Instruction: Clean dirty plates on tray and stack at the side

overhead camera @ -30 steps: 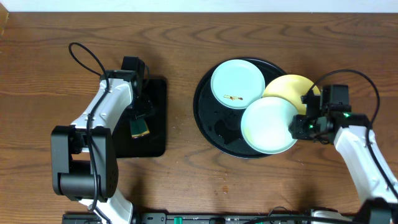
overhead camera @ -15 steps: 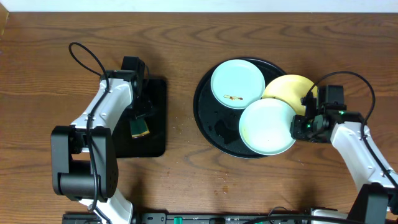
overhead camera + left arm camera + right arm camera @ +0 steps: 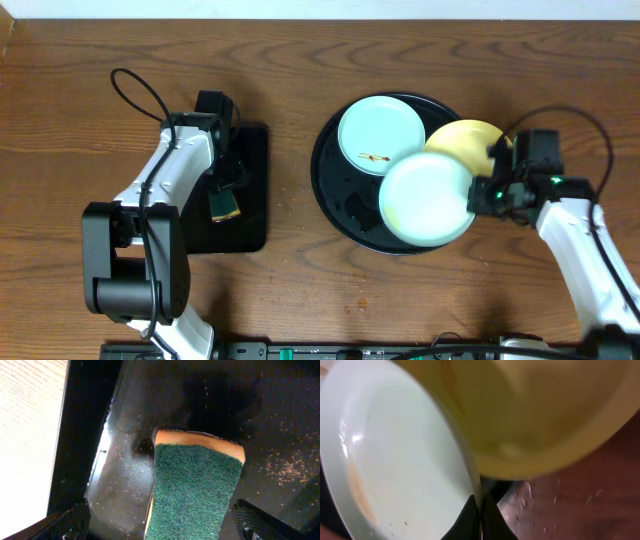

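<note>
The left arm folds up from its base and reaches forward, the left gripper (image 3: 224,196) pointing down with jaws spread wide, while the right arm stretches inward, the right gripper (image 3: 482,197) pinched tight on the rim of a pale plate (image 3: 420,200).

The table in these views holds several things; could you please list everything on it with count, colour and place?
speckled plate: one, pale blue-white with brown specks, far side of the round tray.
near plate: one, pale blue-white, near right of the round tray.
yellow plate: one, pale yellow, at the round tray's right edge.
round tray: one, glossy black, right of centre.
rectangular tray: one, black, left of centre.
sponge: one, green over yellow, on the rectangular tray.
table: one, brown wood.
left gripper: one, black, open astride the sponge.
right gripper: one, black, shut on the near plate's rim.
</note>
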